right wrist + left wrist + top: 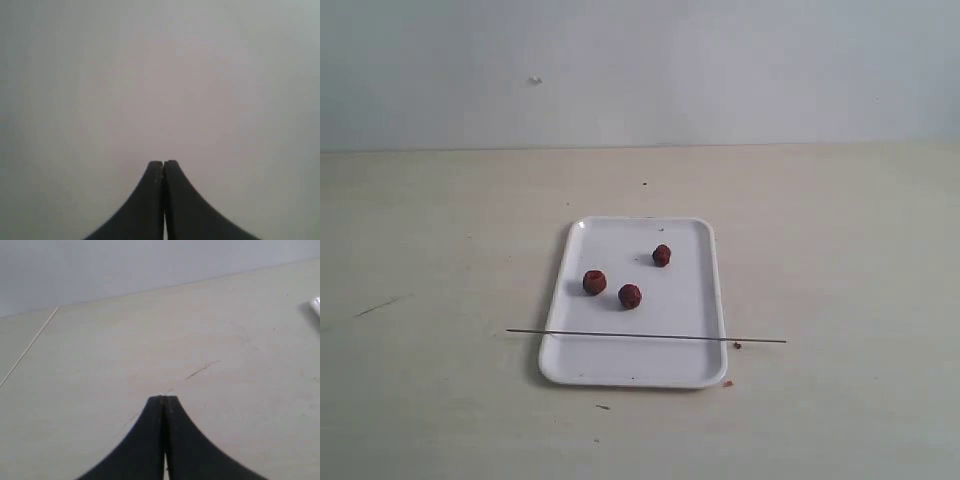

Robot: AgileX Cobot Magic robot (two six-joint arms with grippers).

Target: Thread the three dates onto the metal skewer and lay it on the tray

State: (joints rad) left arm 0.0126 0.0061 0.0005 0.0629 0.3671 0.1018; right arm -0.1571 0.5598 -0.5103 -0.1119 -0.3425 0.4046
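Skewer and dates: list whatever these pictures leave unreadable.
- Skewer: too thin in the exterior view to tell its pointed end.
- Dates: too small there to show any holes, save the hollow in the left one.
- Tray: cut off by the left wrist view's edge; only a corner shows.
- Right wrist view: just the shut claw against a pale surface.

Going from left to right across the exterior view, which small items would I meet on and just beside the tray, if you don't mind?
left date → middle date → right date → reddish crumbs. The tray and the metal skewer span them all, so they are left out.
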